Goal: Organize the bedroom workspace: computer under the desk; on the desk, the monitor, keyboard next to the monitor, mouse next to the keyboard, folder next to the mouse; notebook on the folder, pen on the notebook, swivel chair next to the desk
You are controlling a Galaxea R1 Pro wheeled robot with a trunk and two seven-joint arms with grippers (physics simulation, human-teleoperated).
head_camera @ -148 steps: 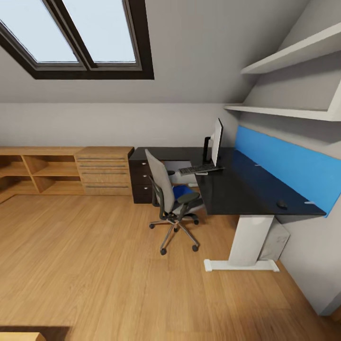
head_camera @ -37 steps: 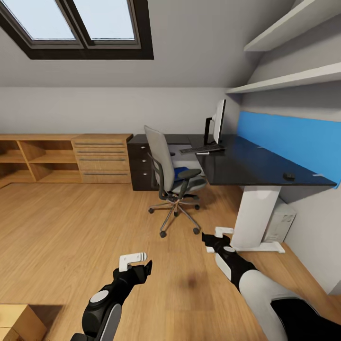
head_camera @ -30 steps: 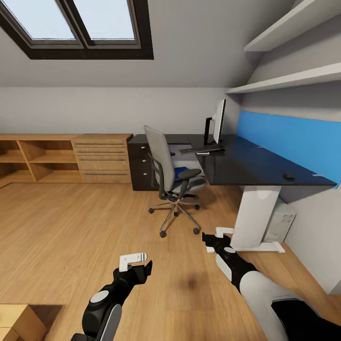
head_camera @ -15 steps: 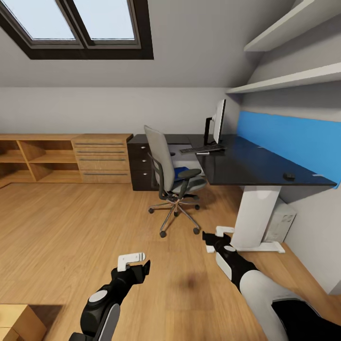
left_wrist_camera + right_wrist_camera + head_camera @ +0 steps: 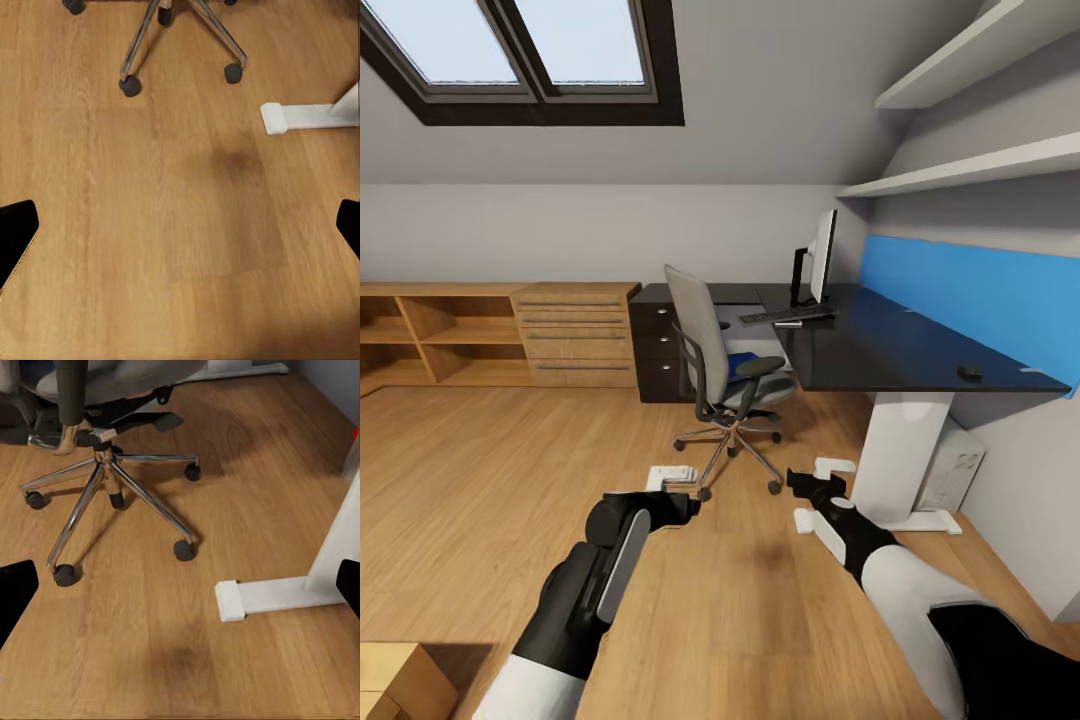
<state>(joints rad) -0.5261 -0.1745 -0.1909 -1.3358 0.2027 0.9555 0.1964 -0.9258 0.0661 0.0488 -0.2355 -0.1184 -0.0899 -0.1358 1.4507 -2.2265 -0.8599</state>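
The grey swivel chair [image 5: 710,365] stands at the black desk [image 5: 900,355], with the blue folder [image 5: 739,363] on its seat. On the desk stand the monitor [image 5: 821,256], the keyboard [image 5: 785,315] in front of it with a thin white pen [image 5: 788,323] beside it, and the mouse [image 5: 969,371] near the close end. The computer [image 5: 952,465] sits under the desk by the white leg. The notebook is out of view. My left gripper [image 5: 675,481] and right gripper [image 5: 818,493] hover open and empty above the floor, short of the chair's chrome base [image 5: 112,472].
The desk's white foot [image 5: 270,594] lies on the floor just ahead of the right gripper. A low light-wood cabinet [image 5: 500,335] runs along the back wall at left. A cardboard box [image 5: 395,680] sits at my near left. Open wood floor [image 5: 187,225] lies below the left gripper.
My left arm has swung up and forward, bringing its gripper close to the chair's wheels. The right gripper has risen slightly. The camera and the furniture have held still over the last second.
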